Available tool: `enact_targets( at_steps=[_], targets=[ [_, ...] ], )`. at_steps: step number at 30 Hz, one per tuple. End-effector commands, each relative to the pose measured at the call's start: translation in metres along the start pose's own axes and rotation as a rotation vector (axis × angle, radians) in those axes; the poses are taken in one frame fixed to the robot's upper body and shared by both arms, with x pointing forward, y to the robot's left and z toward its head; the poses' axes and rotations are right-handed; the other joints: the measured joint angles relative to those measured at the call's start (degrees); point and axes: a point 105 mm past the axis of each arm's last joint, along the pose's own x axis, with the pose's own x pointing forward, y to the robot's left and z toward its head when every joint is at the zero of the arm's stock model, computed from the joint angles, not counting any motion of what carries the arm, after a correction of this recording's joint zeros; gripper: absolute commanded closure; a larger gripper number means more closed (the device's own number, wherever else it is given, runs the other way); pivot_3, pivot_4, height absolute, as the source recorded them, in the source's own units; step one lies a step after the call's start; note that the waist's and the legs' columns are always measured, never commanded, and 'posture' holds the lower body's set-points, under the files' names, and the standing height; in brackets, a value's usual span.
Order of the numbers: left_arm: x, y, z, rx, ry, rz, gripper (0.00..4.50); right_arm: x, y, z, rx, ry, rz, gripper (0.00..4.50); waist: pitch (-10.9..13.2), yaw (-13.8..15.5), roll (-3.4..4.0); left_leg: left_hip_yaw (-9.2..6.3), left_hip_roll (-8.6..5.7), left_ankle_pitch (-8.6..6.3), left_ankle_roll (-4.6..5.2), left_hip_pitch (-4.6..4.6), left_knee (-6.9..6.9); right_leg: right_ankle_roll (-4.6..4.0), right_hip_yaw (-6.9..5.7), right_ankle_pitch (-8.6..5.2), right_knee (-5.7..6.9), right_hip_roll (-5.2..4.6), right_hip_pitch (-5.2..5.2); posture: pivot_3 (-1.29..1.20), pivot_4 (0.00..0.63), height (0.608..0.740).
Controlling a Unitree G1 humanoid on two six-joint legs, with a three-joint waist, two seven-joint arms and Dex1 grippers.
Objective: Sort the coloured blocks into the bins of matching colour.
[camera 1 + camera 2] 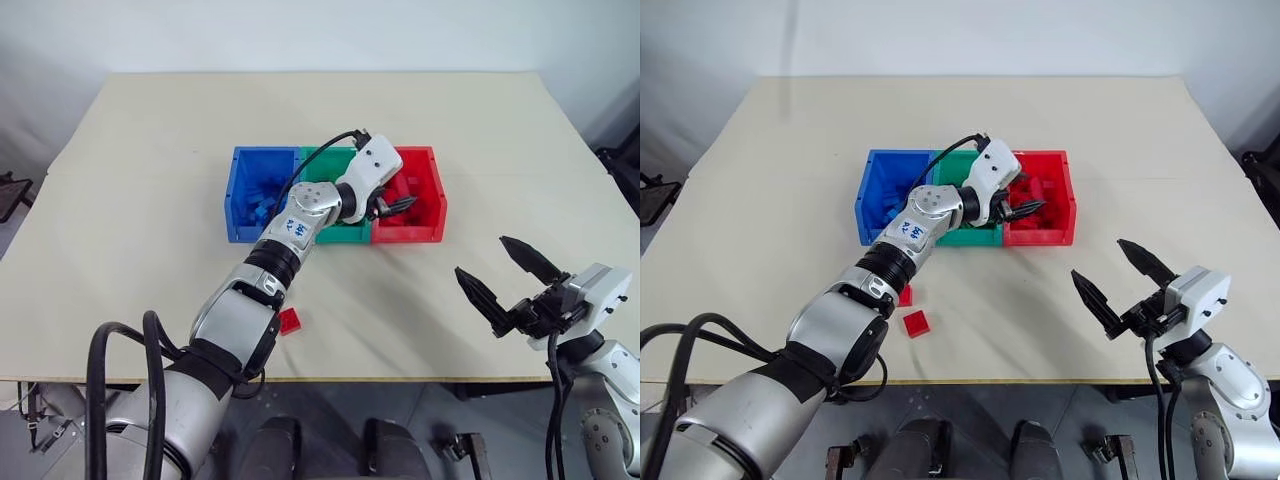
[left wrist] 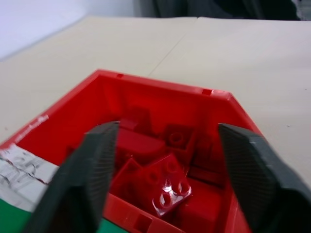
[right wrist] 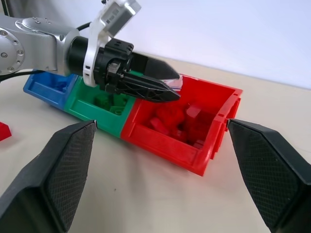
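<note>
The left claw (image 1: 398, 205) hangs over the red bin (image 1: 430, 190), the rightmost of 3 joined bins (image 1: 966, 236) sitting mid-tabletop (image 1: 150, 170), with the green bin (image 1: 322, 161) in the middle and the blue bin (image 1: 247, 190) on the left. Its 2 black fingers (image 2: 90, 170) stand spread apart with nothing between them, released. Below them, inside the red bin, lies a heap of red blocks (image 2: 167, 179), one of them studs-up just beneath the claw. The blue bin holds blue bricks (image 1: 262, 205) and the green bin holds green bricks (image 3: 108, 101).

Nearer the tabletop's front edge, 2 more red blocks rest on the bare surface: one (image 1: 916, 323) in the open and another (image 1: 905, 295) tucked right beside the left forearm, partly hidden by it.

The right claw (image 1: 508, 274) hovers off to the right, above the tabletop's front edge and well apart from the bins, fingers wide apart and empty, pointing toward the bins.
</note>
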Motion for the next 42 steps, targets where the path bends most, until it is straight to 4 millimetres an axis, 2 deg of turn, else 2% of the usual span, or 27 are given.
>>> enact_targets(
  at_steps=[1,5,9,14,17,19,28,32,38,42],
  targets=[
    [-0.009,0.0,0.021,0.083,-0.111,-0.041,0.03,0.004,0.006,0.009,-0.019,-0.037,0.036,0.0,0.0,-0.11,0.0,0.0,0.0,0.0,0.0,0.0,0.0,0.0,0.01,0.0,0.0,0.0,0.0,0.0,0.15,0.74],
    [-0.043,-0.003,0.017,0.149,-0.187,-0.117,0.03,0.011,0.009,0.007,-0.021,-0.037,0.111,0.0,-0.01,-0.81,0.01,0.0,0.03,0.0,0.0,0.04,-0.02,0.0,0.01,0.0,0.07,0.0,-0.01,0.0,0.15,0.74],
    [-0.116,-0.001,-0.006,0.138,-0.203,-0.157,0.03,0.021,0.014,0.003,-0.011,-0.024,0.25,0.0,-0.02,-2.86,0.04,-0.06,0.1,0.0,0.0,0.16,-0.16,-0.01,0.11,-0.01,0.1,0.0,-0.01,0.0,0.15,0.74],
    [-0.196,-0.01,-0.03,0.08,-0.12,-0.161,0.03,0.029,0.016,-0.003,-0.01,0.006,0.392,0.0,-0.02,-2.87,0.04,-0.36,0.18,0.0,-0.01,0.25,-0.19,-0.08,0.16,-0.04,0.19,-0.03,-0.03,0.0,0.15,0.74],
    [-0.24,-0.014,-0.041,0.05,-0.049,-0.091,0.03,0.034,0.02,-0.009,-0.016,0.027,0.483,0.0,-0.02,-2.64,0.04,-0.43,0.32,-0.04,0.06,0.24,-0.12,-0.07,0.15,-0.04,0.22,-0.12,0.03,0.0,0.15,0.74],
    [-0.268,-0.024,-0.051,0.025,0.015,-0.061,0.03,0.036,0.026,-0.014,-0.027,0.049,0.573,0.0,-0.02,-2.65,0.03,-0.43,0.35,-0.09,0.13,0.24,0.0,-0.07,0.16,-0.04,0.26,-0.13,0.06,0.0,0.15,0.74],
    [-0.362,-0.027,-0.091,-0.118,0.237,0.156,0.03,0.034,0.029,-0.022,-0.03,0.114,0.77,0.0,-0.02,-2.72,0.04,-0.32,0.45,-0.25,0.13,0.27,0.02,-0.08,0.2,-0.04,0.16,-0.11,0.05,0.0,0.15,0.74],
    [-0.362,-0.033,-0.091,-0.107,0.254,0.113,0.03,0.036,0.026,-0.022,-0.038,0.115,0.775,0.0,-0.01,-2.63,0.04,-0.29,0.5,-0.32,0.12,0.28,0.01,-0.12,0.17,-0.06,0.16,-0.1,0.03,0.0,0.15,0.74],
    [-0.318,-0.064,-0.079,-0.111,0.235,-0.1,0.03,0.029,0.024,-0.022,-0.044,0.137,0.785,0.0,-0.01,-2.72,0.04,-0.28,0.51,-0.35,0.09,0.28,0.02,-0.12,0.2,-0.06,0.15,-0.12,0.03,0.0,0.15,0.74],
    [-0.292,-0.074,-0.075,-0.147,0.256,-0.14,0.03,0.023,0.026,-0.022,-0.047,0.151,0.805,0.0,-0.01,-2.82,0.04,-0.27,0.55,-0.36,0.07,0.28,0.01,-0.12,0.2,-0.06,0.15,-0.09,0.03,0.0,0.15,0.74]
  ],
)
